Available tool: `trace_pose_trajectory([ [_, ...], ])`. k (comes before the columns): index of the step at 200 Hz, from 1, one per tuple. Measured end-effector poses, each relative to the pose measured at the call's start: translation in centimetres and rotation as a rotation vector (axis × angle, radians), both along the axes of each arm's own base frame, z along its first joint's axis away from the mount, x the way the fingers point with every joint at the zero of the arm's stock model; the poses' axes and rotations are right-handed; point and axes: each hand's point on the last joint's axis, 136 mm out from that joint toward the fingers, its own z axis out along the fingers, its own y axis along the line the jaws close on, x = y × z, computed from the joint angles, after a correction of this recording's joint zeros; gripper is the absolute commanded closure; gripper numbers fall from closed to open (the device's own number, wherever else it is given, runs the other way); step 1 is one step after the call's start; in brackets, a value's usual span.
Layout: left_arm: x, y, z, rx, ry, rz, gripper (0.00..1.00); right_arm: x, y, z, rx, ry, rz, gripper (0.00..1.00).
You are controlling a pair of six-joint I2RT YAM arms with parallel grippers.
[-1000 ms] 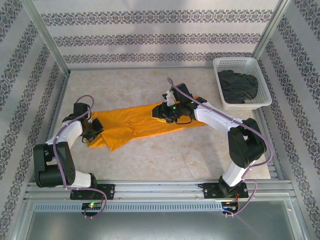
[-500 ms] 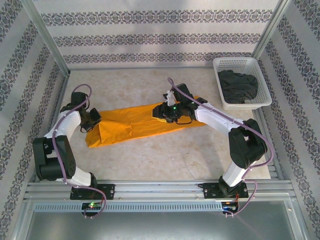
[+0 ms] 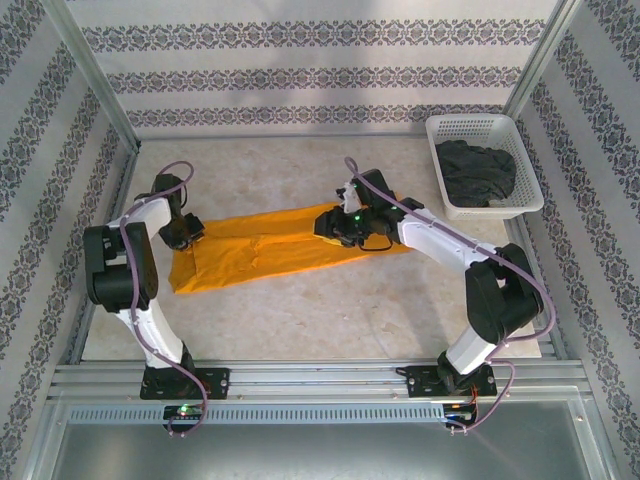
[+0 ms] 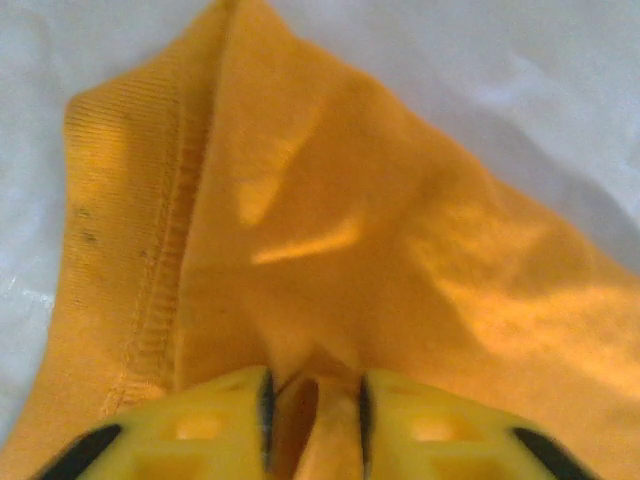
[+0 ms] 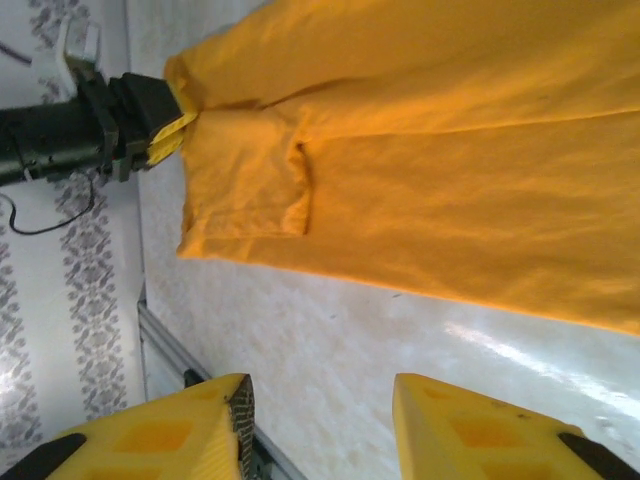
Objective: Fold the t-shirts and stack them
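The orange-yellow t-shirt (image 3: 270, 248) lies as a long flat strip across the middle of the table. My left gripper (image 3: 186, 232) is at its left end, partly open around a pinch of the orange cloth (image 4: 312, 405) beside a ribbed hem (image 4: 150, 250). My right gripper (image 3: 332, 224) hovers over the shirt's right half, open with nothing between its fingers (image 5: 225, 430). The left gripper (image 5: 170, 135) is at the far corner there. The charcoal grey t-shirt (image 3: 478, 172) lies crumpled in the basket.
The white lattice basket (image 3: 470, 122) stands at the back right corner. Patterned walls close in the table on three sides. A metal rail (image 3: 320, 375) runs along the near edge. Bare tabletop (image 3: 330, 310) lies in front of the orange shirt.
My left gripper has pulled the shirt's left end back and to the left, flattening the loose flap. The right gripper has shifted slightly right.
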Motion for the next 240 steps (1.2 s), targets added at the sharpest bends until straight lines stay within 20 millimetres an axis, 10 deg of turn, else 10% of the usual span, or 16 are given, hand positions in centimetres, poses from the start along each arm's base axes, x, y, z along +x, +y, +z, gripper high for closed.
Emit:
trace_pose_trajectory([
  [49,-1.9,0.2,5.0,0.041,-0.115,0.106,0.57,5.6,-8.5,-2.9,-0.189,0.009,-0.241,0.75],
  [77,-5.1,-5.3,8.1,-0.088,-0.238,0.162,0.67,9.9,-12.0,-5.3,-0.319,0.022,-0.311,0.80],
  [105,-9.4,-12.1,4.7,-0.245,-0.154,0.171,0.69,12.7,-14.2,-8.1,-0.416,0.062,-0.332,0.80],
  [129,-12.4,-14.1,0.7,-0.305,-0.037,0.252,0.69,13.8,-15.5,-10.2,-0.493,0.100,-0.329,0.79],
  [189,-12.7,-13.4,-1.9,-0.367,0.103,0.448,0.70,11.4,-17.0,-12.7,-0.749,0.201,-0.233,0.79],
  [240,-11.3,-12.8,-1.8,-0.460,0.335,0.513,0.69,5.5,-16.8,-13.7,-1.001,0.258,-0.072,0.78],
])
